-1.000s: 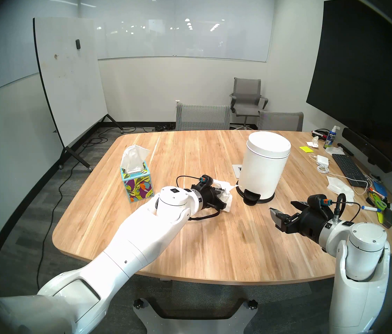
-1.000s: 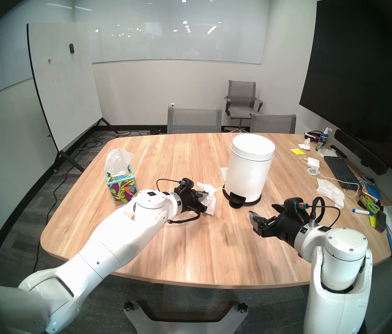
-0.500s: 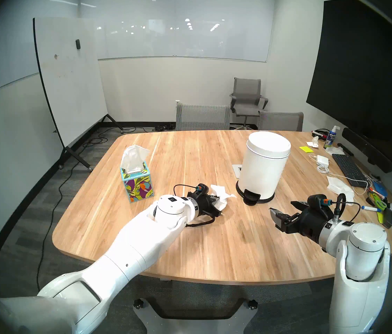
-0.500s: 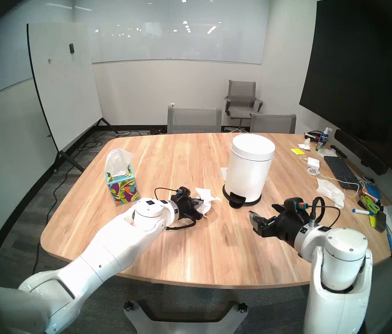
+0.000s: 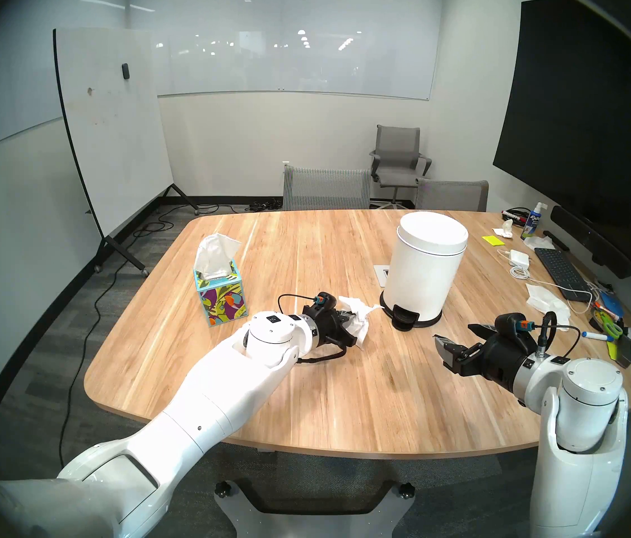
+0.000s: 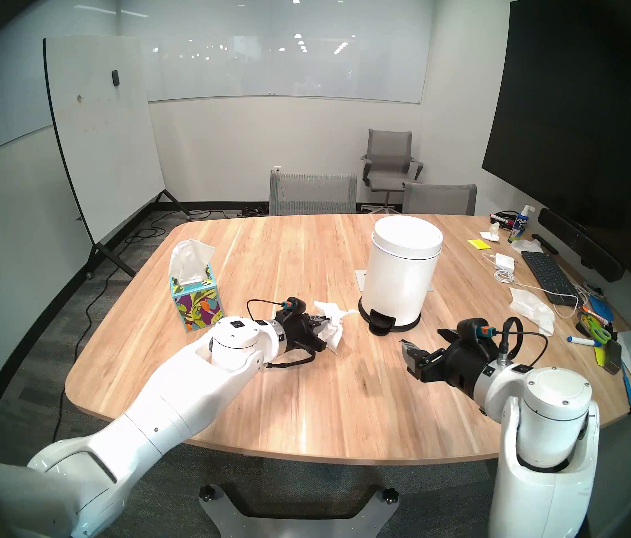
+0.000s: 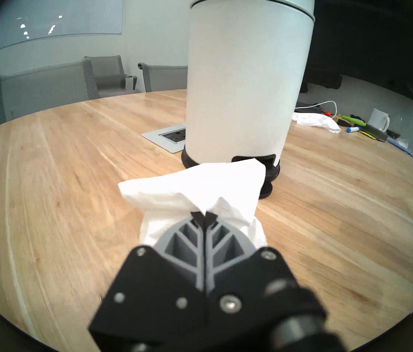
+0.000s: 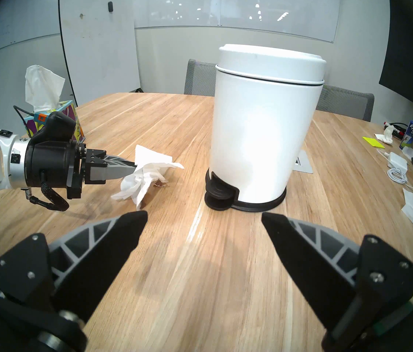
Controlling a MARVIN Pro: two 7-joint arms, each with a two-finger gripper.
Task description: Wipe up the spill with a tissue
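My left gripper (image 5: 354, 316) (image 6: 325, 323) (image 7: 202, 214) is shut on a crumpled white tissue (image 5: 362, 331) (image 6: 335, 336) (image 7: 192, 189) (image 8: 144, 176) low over the middle of the wooden table (image 5: 306, 401). The tissue's lower folds rest on the wood, just left of the bin's pedal. Of the spill, only a small brownish patch (image 8: 160, 183) shows at the tissue's far edge; the rest is hidden. My right gripper (image 5: 459, 337) (image 6: 428, 341) (image 8: 204, 218) hovers open and empty at the front right, pointing at the bin.
A white pedal bin (image 5: 422, 269) (image 7: 243, 77) with its lid closed stands right of the tissue, a grey socket plate (image 7: 164, 138) behind it. The leaf-print tissue box (image 5: 222, 298) sits to the left. Keyboard (image 5: 560, 271), cables, loose tissues (image 5: 546, 300) and pens crowd the right edge.
My left gripper has slid the tissue a little to the left and toward me across the table. The right arm has not moved.
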